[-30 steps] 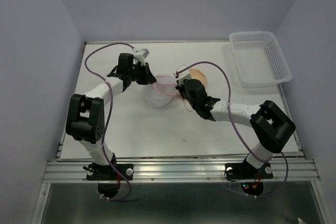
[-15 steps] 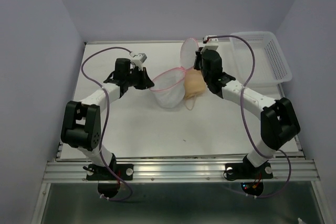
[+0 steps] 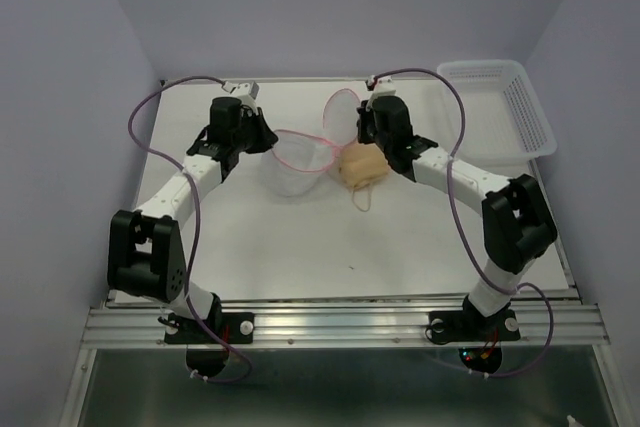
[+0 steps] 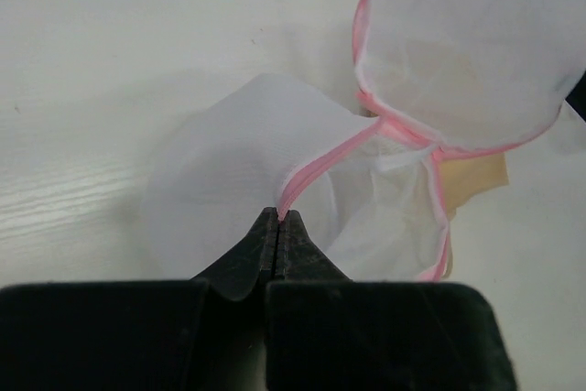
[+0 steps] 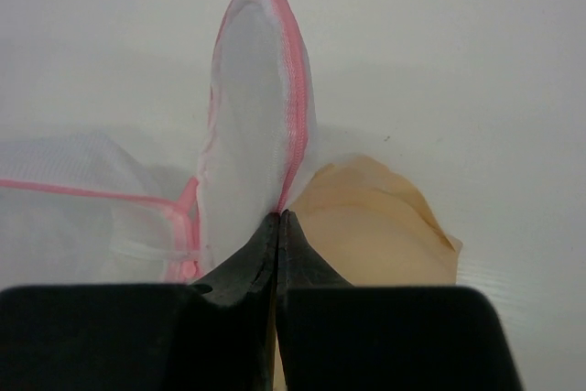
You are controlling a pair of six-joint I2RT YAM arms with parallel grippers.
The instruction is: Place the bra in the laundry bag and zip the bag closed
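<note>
The white mesh laundry bag with its pink zipper band lies open near the table's middle. My left gripper is shut on the bag's rim at its left side; it shows pinched in the left wrist view. My right gripper is shut on the bag's round lid flap and holds it upright; the right wrist view shows the zipper edge between the jaws. The peach-beige bra lies on the table just right of the bag, outside it, and shows under the right gripper.
A rigid white slotted plastic basket stands at the back right corner. Purple walls close the table at the back and sides. Cables loop above both arms.
Both grippers rose with the bag. The right gripper lifted the lid flap from beside the bag a second ago. The bra now lies uncovered right of the bag.
</note>
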